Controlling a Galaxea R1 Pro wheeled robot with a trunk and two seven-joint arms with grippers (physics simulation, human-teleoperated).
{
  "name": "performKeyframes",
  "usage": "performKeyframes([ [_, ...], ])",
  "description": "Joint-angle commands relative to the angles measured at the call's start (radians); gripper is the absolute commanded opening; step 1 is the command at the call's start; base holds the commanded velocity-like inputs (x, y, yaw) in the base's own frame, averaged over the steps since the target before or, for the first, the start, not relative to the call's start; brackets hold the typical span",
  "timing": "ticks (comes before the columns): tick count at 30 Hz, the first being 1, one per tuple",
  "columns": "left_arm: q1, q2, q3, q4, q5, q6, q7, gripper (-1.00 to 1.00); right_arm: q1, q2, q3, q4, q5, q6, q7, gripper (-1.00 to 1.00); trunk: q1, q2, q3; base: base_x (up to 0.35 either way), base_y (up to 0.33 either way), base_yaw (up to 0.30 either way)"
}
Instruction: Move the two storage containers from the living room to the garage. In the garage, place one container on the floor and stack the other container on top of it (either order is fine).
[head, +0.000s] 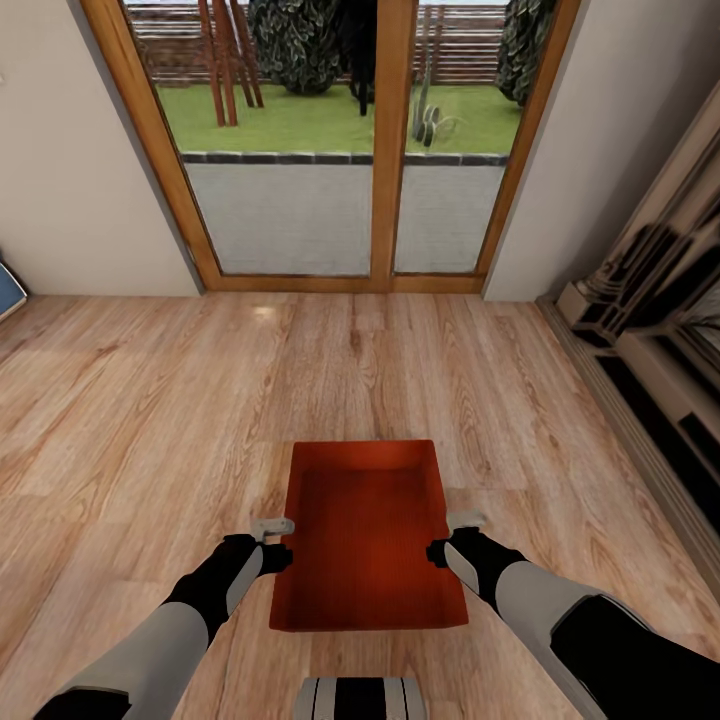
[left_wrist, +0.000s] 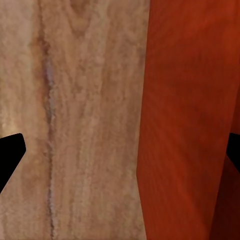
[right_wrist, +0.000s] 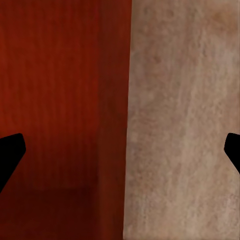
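1. One red-orange storage container (head: 368, 540) is in front of the robot on, or just above, the light wood plank floor (head: 140, 400) of the living room; whether it is lifted cannot be told. It is open-top and looks empty.
2. Left hand (head: 272, 525) is at the container's left wall, right hand (head: 466, 520) at its right wall. Both wrist views show each hand spread wide, one finger tip (left_wrist: 11, 152) outside over the planks and the other over the red interior, so each straddles a wall. The fingers are not closed onto the plastic.
3. Progress, as judged: early. No container is in the garage, none is stacked, and only one shows here. Carrying, placing and stacking are all left to do.
4. Edges: the container's near rim sits close to the robot's base (head: 362, 697). The walls are low and straight, so a grip on them would be shallow.
5. Open room: bare planks run ahead to the glass patio door (head: 340, 150) and off to the left. A dark stepped cabinet (head: 660, 330) lines the right side, near the right arm; turning that way is the tighter route.
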Motion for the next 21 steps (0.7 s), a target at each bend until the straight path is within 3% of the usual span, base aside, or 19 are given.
performKeyframes([
  [1,0.000,0.001,-0.007,-0.002,0.011,0.004,0.008,1.00,0.000,0.000,0.008,-0.002,-0.009,0.006,-0.006,1.00,0.000,0.000,-0.001,0.000,0.000,0.000],
  [21,0.000,0.000,-0.007,-0.003,0.011,0.004,0.008,1.00,0.000,0.000,0.008,-0.002,-0.009,0.006,-0.006,1.00,0.000,0.000,-0.001,0.000,0.000,0.000],
])
